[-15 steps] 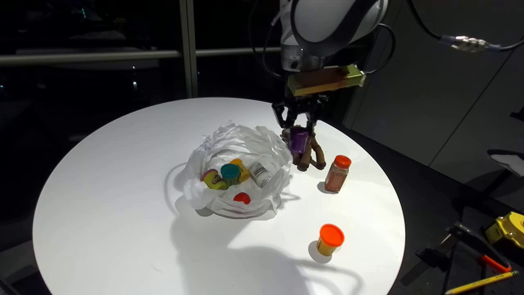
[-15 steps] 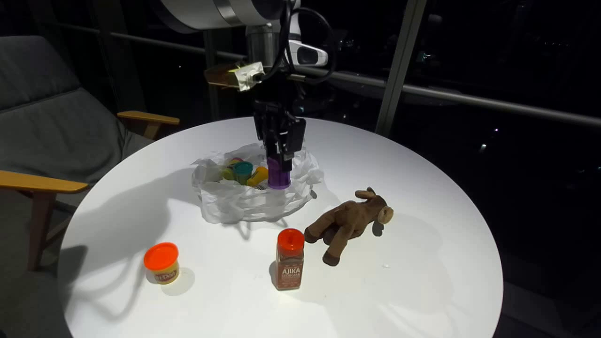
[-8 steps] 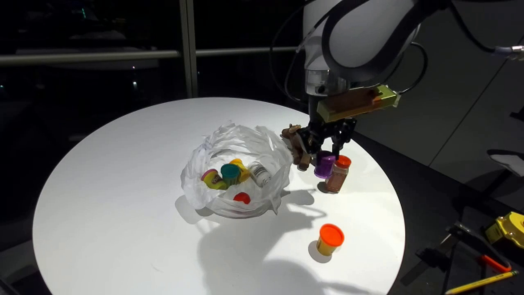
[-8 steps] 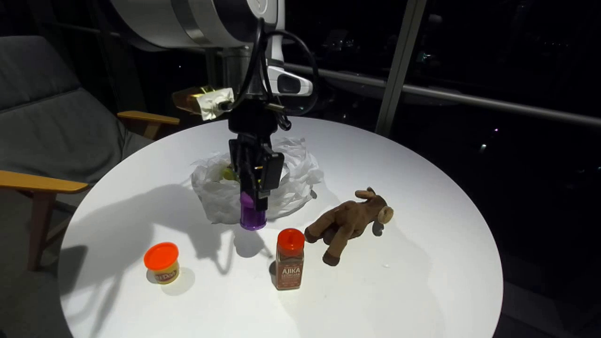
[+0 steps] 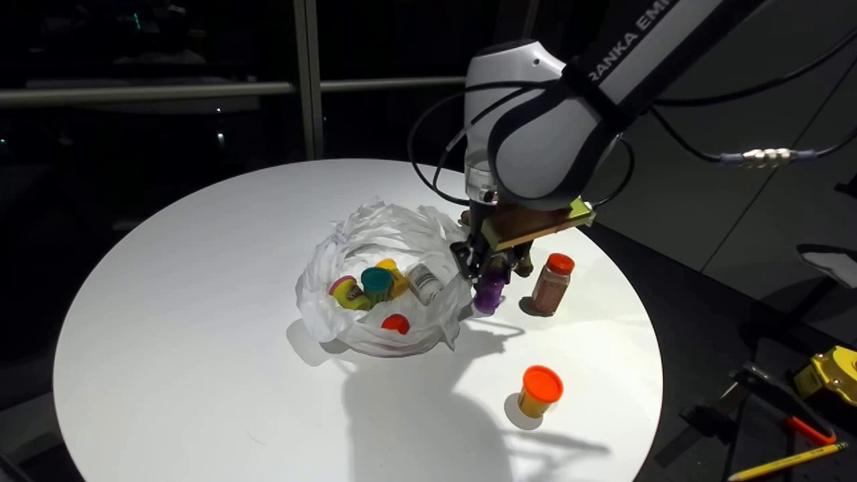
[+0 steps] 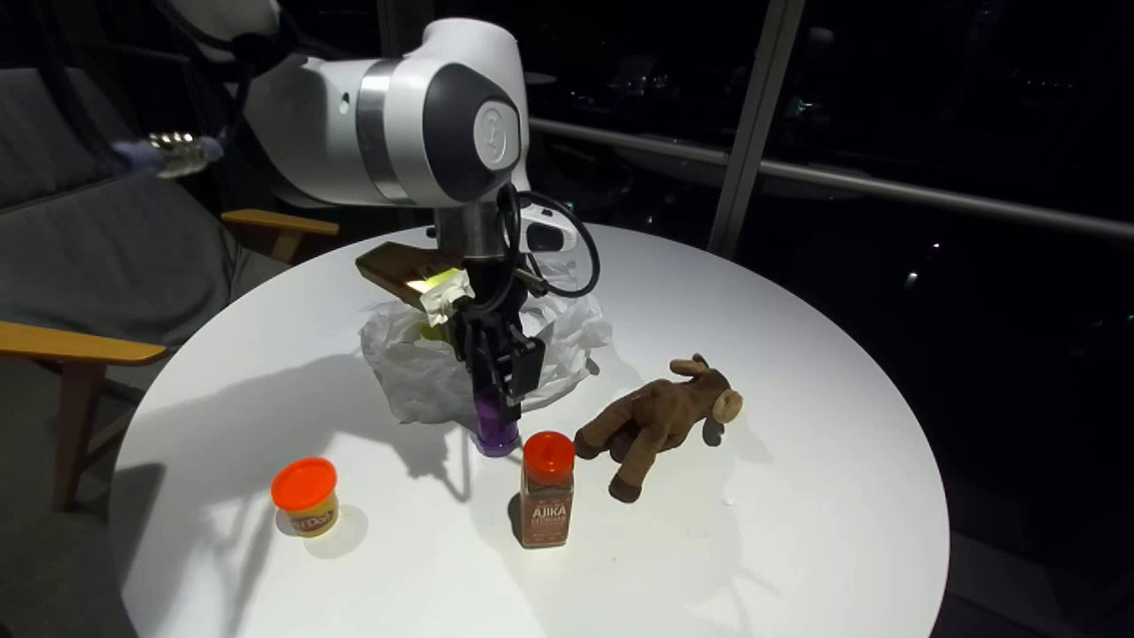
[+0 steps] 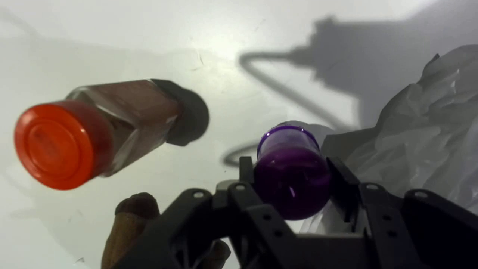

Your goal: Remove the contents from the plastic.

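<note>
One purple tub (image 5: 489, 298) is being gripped by your pincer (image 7: 290, 175), between the bag (image 5: 395, 234) and the bottle (image 5: 552, 288) standing nearer the tabletop's edge (image 5: 652, 375). You should be lowering it upright, clear of both, and releasing only once its base is resting flat.

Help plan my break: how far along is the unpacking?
Looks done: brown animal figure, red-capped bottle, orange-lidded tub, out on the table. In hand: purple container, between the fingers outside the bag. Left, visible inside: teal-lidded tub, yellow tub, yellow-green tub, white container, red piece.
</note>
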Motion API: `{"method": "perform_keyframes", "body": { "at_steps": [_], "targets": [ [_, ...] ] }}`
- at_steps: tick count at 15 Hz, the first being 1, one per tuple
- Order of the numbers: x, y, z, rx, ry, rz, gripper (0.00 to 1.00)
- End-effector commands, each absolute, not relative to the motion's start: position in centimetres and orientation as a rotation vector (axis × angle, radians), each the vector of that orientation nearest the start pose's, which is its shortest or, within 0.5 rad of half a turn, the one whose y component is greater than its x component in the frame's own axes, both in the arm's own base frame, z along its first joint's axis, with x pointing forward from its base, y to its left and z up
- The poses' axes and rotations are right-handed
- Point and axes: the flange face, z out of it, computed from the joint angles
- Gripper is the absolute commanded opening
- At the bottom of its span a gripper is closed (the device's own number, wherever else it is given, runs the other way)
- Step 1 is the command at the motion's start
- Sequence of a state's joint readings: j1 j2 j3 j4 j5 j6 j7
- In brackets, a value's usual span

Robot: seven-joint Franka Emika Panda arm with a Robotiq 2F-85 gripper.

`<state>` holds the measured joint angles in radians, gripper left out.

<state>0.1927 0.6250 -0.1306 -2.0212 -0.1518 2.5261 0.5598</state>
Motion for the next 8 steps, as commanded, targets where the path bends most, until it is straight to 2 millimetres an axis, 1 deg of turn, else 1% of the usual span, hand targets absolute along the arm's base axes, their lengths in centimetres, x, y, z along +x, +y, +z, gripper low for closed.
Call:
{"method": "perform_keyframes", "body": {
  "at_steps": [1,2,3,4,7,8],
  "targets": [
    [60.8,4.2,11.3,-3.287,0.500,0.041,0.26],
    [61.1,4.2,11.1,-3.282,0.494,0.037,0.43],
    [61.6,4.0,11.6,-3.280,0.489,0.020,0.62],
    [61.6,3.8,12.0,-3.283,0.480,0.013,0.77],
    [61.5,2.9,14.1,-3.287,0.476,-0.013,0.97],
    [61.3,2.6,15.4,-3.292,0.475,-0.032,1.00]
  ]
}}
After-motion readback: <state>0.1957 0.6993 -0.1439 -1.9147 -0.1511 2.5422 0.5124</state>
